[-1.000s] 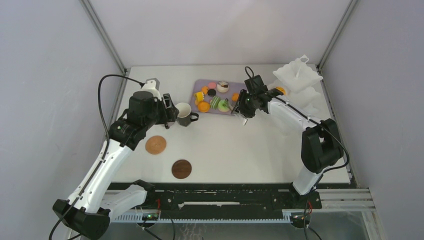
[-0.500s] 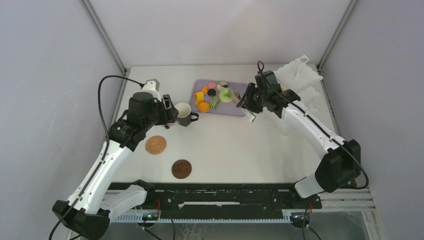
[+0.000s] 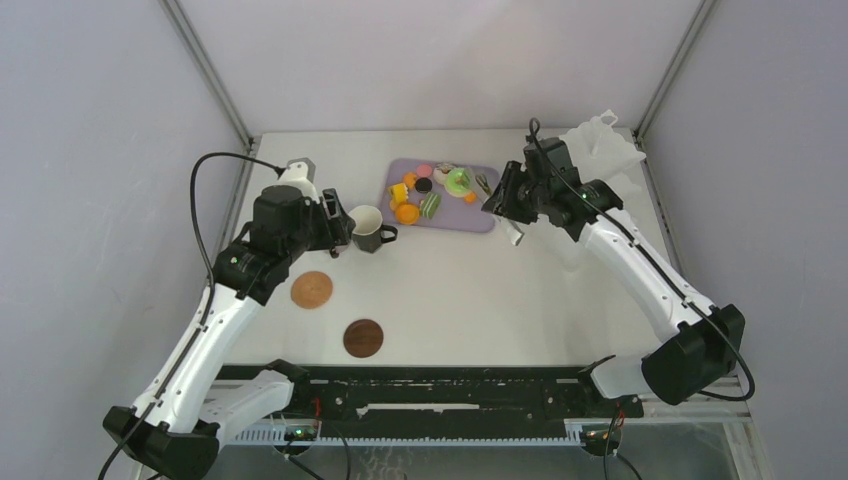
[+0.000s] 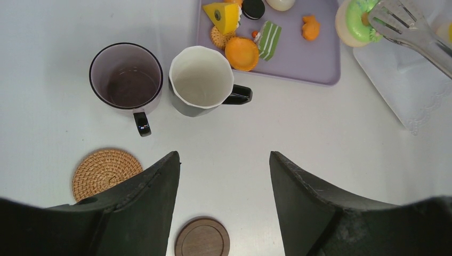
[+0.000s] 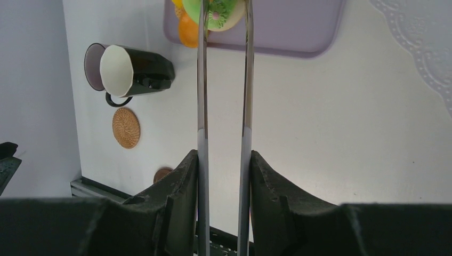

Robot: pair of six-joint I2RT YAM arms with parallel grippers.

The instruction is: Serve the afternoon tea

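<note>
Right claw (image 5: 223, 160) clamps tongs (image 5: 247, 80) pinching green doughnut (image 5: 221, 12); left claw (image 4: 224, 160) wide, empty.

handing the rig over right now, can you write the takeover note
Left tool: open, empty, hovering.
Right tool: shut on the long white-handled metal tongs, which pinch a green-iced doughnut over the flat lilac tray.
Mauve mug and dark white-lined mug stand side by side, off the woven round coaster and dark wooden round coaster.
Done: one doughnut picked up.
Left: doughnut and other tray sweets to the white tiered stand; mugs onto coasters.
</note>
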